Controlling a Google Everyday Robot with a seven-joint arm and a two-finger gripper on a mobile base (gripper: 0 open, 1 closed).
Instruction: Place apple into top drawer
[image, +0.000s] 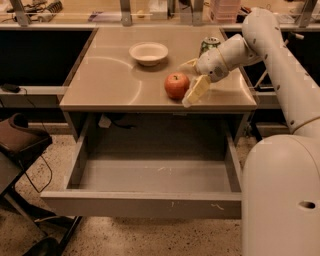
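Note:
The red-orange apple (176, 85) sits on the tan table top (110, 80) near its front edge, right of centre. My gripper (190, 80) is just right of the apple, open, with one pale finger (196, 91) in front and to the apple's right and the other behind it. It is not closed on the apple. The top drawer (150, 202) is pulled out below the table top, and its grey inside is bare.
A white bowl (148, 52) stands at the back centre of the table top. A green can (209, 46) stands at the back right, partly behind my arm. My white base (282, 200) fills the right foreground. A dark chair (20, 142) is at the left.

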